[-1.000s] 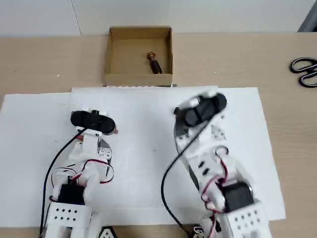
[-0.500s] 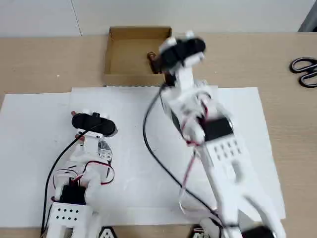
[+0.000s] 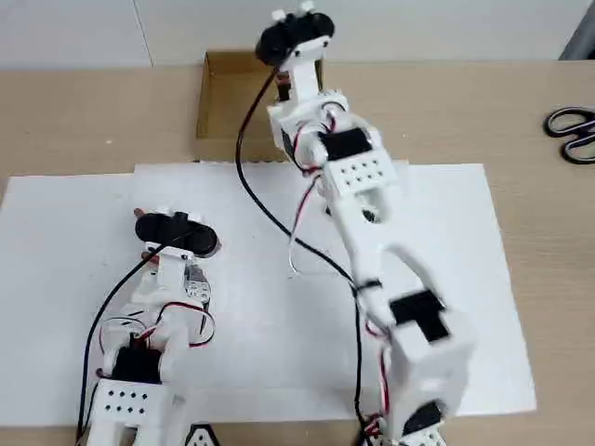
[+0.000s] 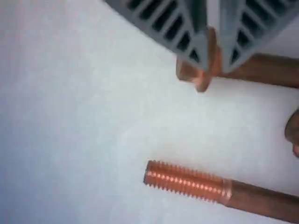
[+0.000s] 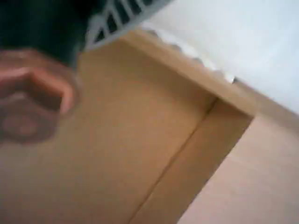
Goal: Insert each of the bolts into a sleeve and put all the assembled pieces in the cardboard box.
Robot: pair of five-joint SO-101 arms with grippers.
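My right gripper hangs over the cardboard box, its arm stretched forward across the box's right half. In the right wrist view a blurred copper piece sits close under the dark jaw and the ribbed grey finger, above the box floor. My left gripper rests low on the white paper, on its left half. It is shut on the flanged end of a copper piece. A threaded copper bolt lies loose on the paper beside it.
Black scissors lie on the wooden table at the far right. The box's near wall rises beside the paper's edge. Another copper end shows beside the left gripper.
The right arm has swung from the paper's right half forward and left until its gripper is above the box, hiding the piece that lay inside. The left arm has kept still.
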